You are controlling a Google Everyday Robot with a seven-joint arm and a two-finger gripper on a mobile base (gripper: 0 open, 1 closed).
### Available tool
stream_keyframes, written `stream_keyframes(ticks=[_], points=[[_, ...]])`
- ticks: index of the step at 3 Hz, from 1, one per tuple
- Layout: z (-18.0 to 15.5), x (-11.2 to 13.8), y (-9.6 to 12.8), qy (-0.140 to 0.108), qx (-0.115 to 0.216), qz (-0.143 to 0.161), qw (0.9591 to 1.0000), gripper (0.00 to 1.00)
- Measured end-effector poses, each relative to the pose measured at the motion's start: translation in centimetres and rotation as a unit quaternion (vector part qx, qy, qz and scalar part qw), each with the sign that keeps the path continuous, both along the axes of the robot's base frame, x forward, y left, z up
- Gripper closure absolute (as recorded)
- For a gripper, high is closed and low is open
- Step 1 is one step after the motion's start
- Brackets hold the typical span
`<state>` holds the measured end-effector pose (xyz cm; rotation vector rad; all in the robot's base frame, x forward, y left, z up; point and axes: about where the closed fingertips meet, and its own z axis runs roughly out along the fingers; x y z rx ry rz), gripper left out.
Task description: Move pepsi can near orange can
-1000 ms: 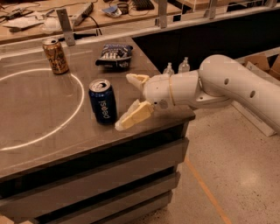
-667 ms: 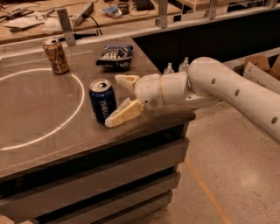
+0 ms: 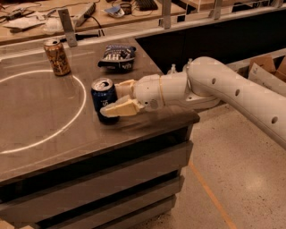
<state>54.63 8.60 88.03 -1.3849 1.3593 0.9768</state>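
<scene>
The pepsi can point(image 3: 102, 96), dark blue with a silver top, stands upright near the right front of the grey table point(image 3: 40, 129). My gripper point(image 3: 110, 99) reaches in from the right, closing, with one cream finger point(image 3: 119, 108) across the can's front and the other point(image 3: 125, 84) behind its right side. The can sits between the fingers and still rests on the table. The orange can point(image 3: 56, 57), brownish-orange with a silver top, stands upright at the back left, well away from the pepsi can.
A dark blue snack bag point(image 3: 117, 57) lies behind the pepsi can. A white circle point(image 3: 67, 123) is marked on the tabletop. The table's right edge runs under my arm. A cluttered bench point(image 3: 89, 13) stands behind, and cardboard boxes point(image 3: 263, 71) sit at far right.
My gripper has moved left toward the pepsi can, from beside it to straddling it. The pepsi can has shifted slightly back; the orange can and the bag have not moved.
</scene>
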Motion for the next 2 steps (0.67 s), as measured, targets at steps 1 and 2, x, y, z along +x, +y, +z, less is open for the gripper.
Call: stream_keyframes(ticks=[1,2], points=[[0.8,1.6,-0.3,-0.017,-0.012,-0.025,0.9995,0.8],[2.8,6.9,-1.1,-0.061,-0.022,-0.1,0.9929,1.0]])
